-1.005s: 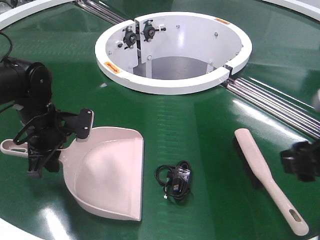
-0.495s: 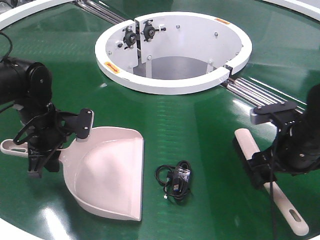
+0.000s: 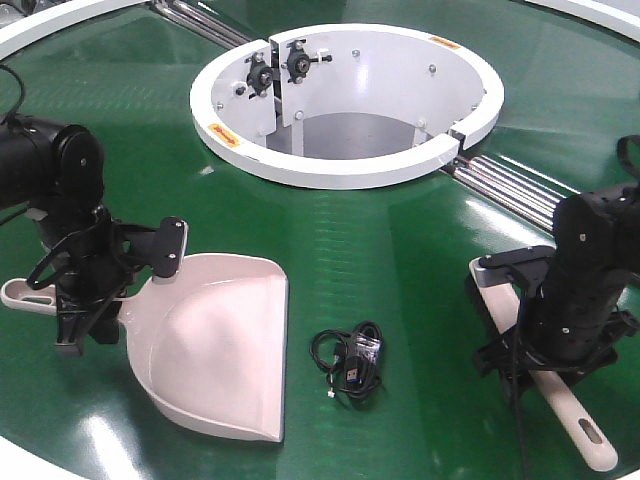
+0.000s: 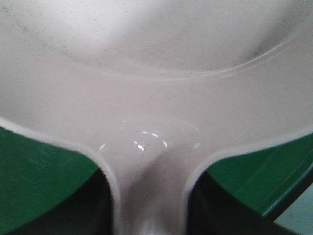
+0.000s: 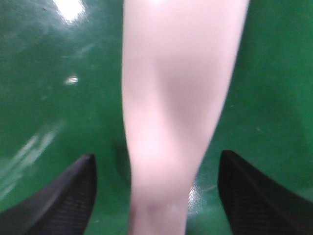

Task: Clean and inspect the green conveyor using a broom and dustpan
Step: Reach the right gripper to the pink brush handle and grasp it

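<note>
The beige dustpan (image 3: 215, 350) lies on the green conveyor (image 3: 390, 250) at the front left. My left gripper (image 3: 95, 310) is shut on the dustpan's handle; in the left wrist view my left gripper (image 4: 149, 205) has its dark fingers (image 4: 95, 210) pressed against both sides of the handle neck of the dustpan (image 4: 156, 98). The beige broom (image 3: 580, 425) lies at the front right. My right gripper (image 3: 545, 350) sits low over its middle. In the right wrist view my right gripper (image 5: 156, 159) is open and straddles the broom (image 5: 176, 98), with green gaps on both sides.
A coiled black cable with a small device (image 3: 352, 362) lies between dustpan and broom. The white ring-shaped opening (image 3: 330, 172) is behind it. Steel rollers (image 3: 540, 200) run off to the back right. The white rim (image 3: 60, 22) curves at the far left.
My right arm came in from the right and settled down over the broom's handle with its jaws open. The left arm and the dustpan have not moved.
</note>
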Available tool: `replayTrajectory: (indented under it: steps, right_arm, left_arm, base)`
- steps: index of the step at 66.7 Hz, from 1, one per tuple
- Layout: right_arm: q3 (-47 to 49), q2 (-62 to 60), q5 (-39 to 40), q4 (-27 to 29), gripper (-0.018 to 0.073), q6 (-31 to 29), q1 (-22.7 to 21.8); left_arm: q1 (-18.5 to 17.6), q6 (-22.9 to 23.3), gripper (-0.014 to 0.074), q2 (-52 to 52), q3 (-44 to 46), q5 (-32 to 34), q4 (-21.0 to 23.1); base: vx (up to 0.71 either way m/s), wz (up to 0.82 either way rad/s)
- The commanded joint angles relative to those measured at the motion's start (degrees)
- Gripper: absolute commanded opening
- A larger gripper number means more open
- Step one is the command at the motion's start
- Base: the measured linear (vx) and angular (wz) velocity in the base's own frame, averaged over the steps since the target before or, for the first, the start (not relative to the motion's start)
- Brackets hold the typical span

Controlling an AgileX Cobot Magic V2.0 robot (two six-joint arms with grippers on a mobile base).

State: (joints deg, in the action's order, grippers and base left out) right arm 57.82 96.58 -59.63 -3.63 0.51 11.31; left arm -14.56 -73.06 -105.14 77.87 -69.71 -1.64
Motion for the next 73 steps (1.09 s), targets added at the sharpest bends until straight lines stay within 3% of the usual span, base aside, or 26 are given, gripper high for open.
replayTrajectory:
  steps: [1, 11, 30, 58, 73]
  right_arm:
    - [1.63, -1.09, -0.60, -0.53, 0.0417, -0.51, -0.12]
    - [1.63, -0.50, -0.37, -0.59, 0.0297, -0.51, -0.12]
    - [1.63, -1.40, 2.12, -0.58, -0.0016, -0.51, -0.12]
    - [1.23, -13.03, -2.74, -0.04, -0.0006, 0.44, -0.12]
    - [-4.76, -18.88, -5.42, 3.22, -0.0005, 0.71, -0.12]
  left_arm:
    - [-0.25, 0.46, -0.0008, 2.65, 1.54, -0.55, 0.80]
    - [-0.25, 0.46, -0.0008, 2.65, 1.54, -0.55, 0.80]
    - [-0.25, 0.46, -0.0008, 2.65, 1.54, -0.55, 0.80]
    - [-0.25, 0.46, -0.0008, 2.65, 1.54, -0.55, 0.80]
    - [-0.25, 0.46, -0.0008, 2.65, 1.54, -0.55, 0.80]
  base:
    - [0.00, 0.00]
    - [0.00, 0.00]
    - [0.00, 0.00]
    - [0.00, 0.00]
    - [0.00, 0.00]
